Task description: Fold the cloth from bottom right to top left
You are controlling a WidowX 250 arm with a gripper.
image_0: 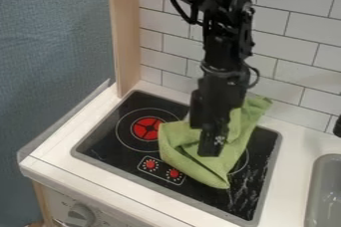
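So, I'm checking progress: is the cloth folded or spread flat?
Not spread flat: the cloth is loosely bunched, with overlapping layers and creases around the gripper. Whether the fold is finished, I cannot tell.

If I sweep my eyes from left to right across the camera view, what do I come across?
Blue backdrop, wooden post, red burner disc, green cloth, grey sink.

a white counter [299, 144] bears a black stovetop [106, 143] — a rumpled green cloth [200, 168] lying on that
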